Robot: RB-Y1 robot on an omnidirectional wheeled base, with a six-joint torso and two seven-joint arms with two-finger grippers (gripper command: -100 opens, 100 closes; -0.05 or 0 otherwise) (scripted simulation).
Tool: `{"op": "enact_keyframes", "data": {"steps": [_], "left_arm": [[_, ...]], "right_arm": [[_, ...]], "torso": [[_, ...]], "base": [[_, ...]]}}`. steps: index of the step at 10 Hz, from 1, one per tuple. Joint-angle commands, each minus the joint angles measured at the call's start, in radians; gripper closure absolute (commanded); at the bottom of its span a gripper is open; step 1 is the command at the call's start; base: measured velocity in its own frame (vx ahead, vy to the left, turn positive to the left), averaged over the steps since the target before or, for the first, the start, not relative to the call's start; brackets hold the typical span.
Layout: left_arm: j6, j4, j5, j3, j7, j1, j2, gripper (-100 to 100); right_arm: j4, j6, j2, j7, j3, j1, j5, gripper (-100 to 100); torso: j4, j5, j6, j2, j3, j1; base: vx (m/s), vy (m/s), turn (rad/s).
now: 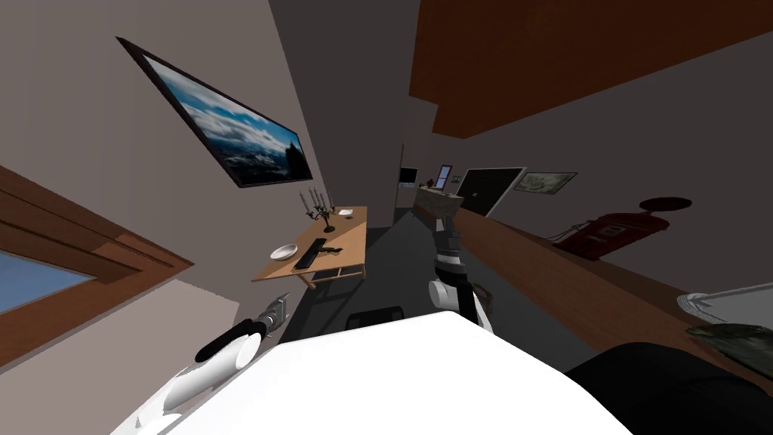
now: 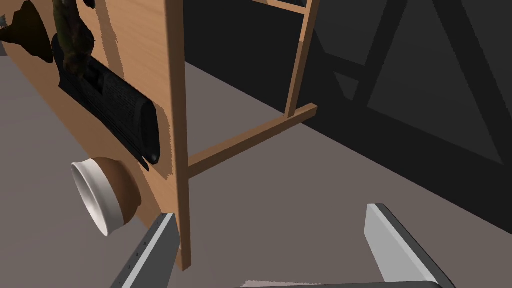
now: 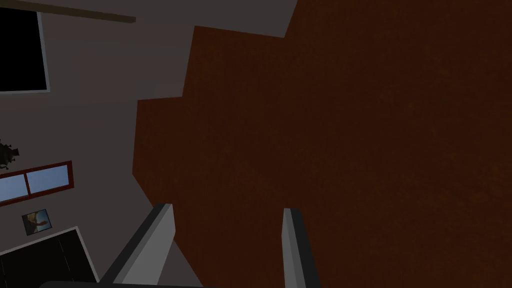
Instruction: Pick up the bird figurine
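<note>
The bird figurine (image 2: pixel 73 42) is a small dark greenish-brown shape on a light wooden table (image 1: pixel 349 234), lying against a flat black keyboard-like object (image 2: pixel 114 111). In the head view the figurine (image 1: pixel 331 248) is a tiny dark form beside that black object (image 1: pixel 309 256). My left gripper (image 2: pixel 274 252) is open, low and short of the table's near corner, with nothing between its fingers. It hangs over the floor (image 1: pixel 281 308), well apart from the figurine. My right gripper (image 3: pixel 226 245) is open and empty, raised on an upright forearm (image 1: pixel 447 249).
A white bowl (image 1: pixel 283 251) sits at the table's near end (image 2: pixel 95 197), a black candelabra (image 1: pixel 321 205) and a small white dish (image 1: pixel 345 212) further back. The table's leg and crossbar (image 2: pixel 250 141) stand ahead. A long brown strip of floor runs along the right.
</note>
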Motion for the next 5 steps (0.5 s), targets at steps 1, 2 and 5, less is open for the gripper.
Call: {"op": "enact_keyframes", "data": {"steps": [1, 2, 5], "left_arm": [[0.033, 0.036, 0.013, 0.004, 0.004, -0.014, 0.014, -100], [0.066, 0.076, 0.040, 0.006, 0.008, -0.034, 0.041, -100], [0.109, 0.140, 0.065, 0.008, 0.011, -0.055, 0.068, -100]], "right_arm": [[0.000, 0.000, 0.000, 0.000, 0.000, 0.000, 0.000, 0], [0.000, 0.000, 0.000, 0.000, 0.000, 0.000, 0.000, 0], [0.000, 0.000, 0.000, 0.000, 0.000, 0.000, 0.000, 0]], "torso": [[0.000, 0.000, 0.000, 0.000, 0.000, 0.000], [0.000, 0.000, -0.001, 0.000, 0.000, 0.000], [0.000, 0.000, 0.000, -0.001, -0.001, 0.000]], "base": [[0.027, -0.039, -0.133], [0.028, -0.049, -0.204], [0.038, -0.036, -0.166]]}}
